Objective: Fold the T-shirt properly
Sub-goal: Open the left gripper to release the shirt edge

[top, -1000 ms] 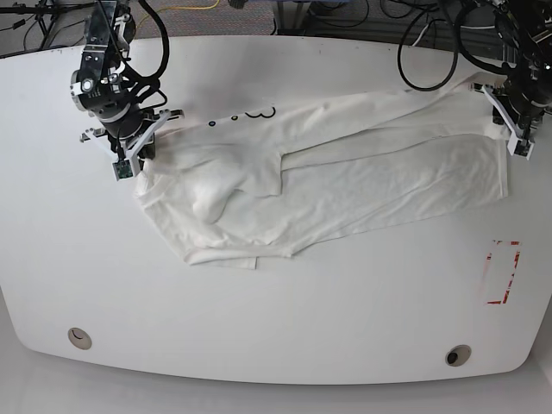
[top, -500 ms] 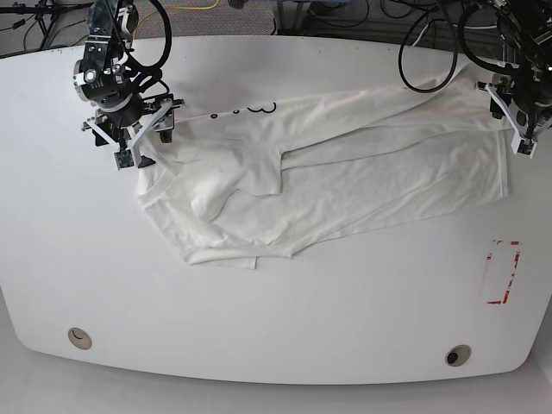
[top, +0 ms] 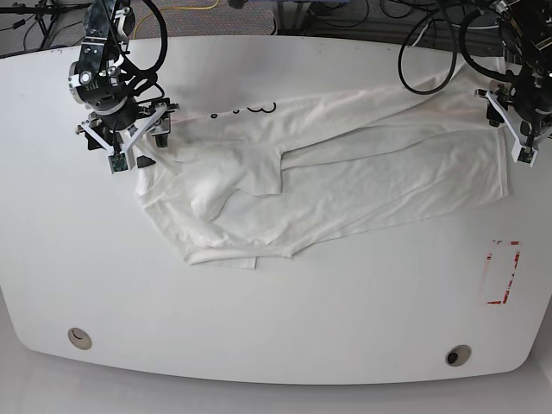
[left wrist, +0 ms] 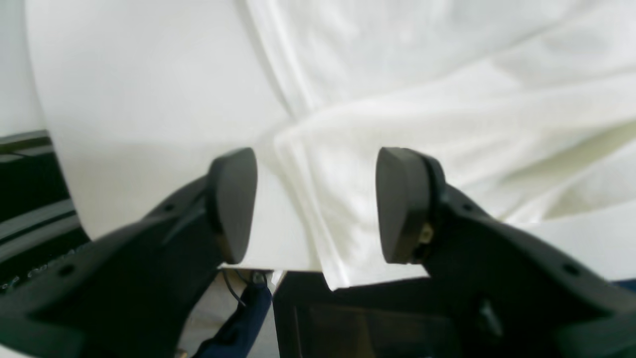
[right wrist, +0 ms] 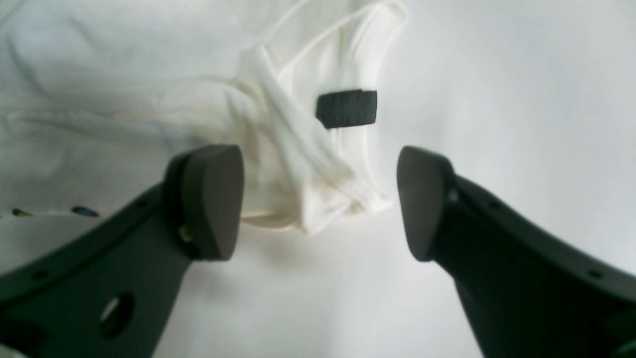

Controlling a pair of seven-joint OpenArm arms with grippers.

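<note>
Lay crumpled and half-folded across the far middle of the white worktop (top: 276,328): the T-shirt (top: 345,185), stretched from the right gripper (top: 126,141) at the base view's left to the left gripper (top: 516,121) at its right

Seen from the base view only: whole outline of the cloth, one flap doubled over near the centre, black print marks (top: 250,110) along the far edge, a red-marked rectangle (top: 502,272) on the worktop near the right rim, two round holes near the front edge

Shown by the right wrist view alone: jaws spread wide, nothing between the pads, a bunched white corner (right wrist: 318,199) lying just ahead of them, a small black tag (right wrist: 346,108) on the cloth, blue print specks at the left edge

Shown by the left wrist view alone: jaws likewise apart and empty, a folded hem (left wrist: 323,209) running between the pads, its corner hanging past the worktop rim, dark floor and cables below
</note>
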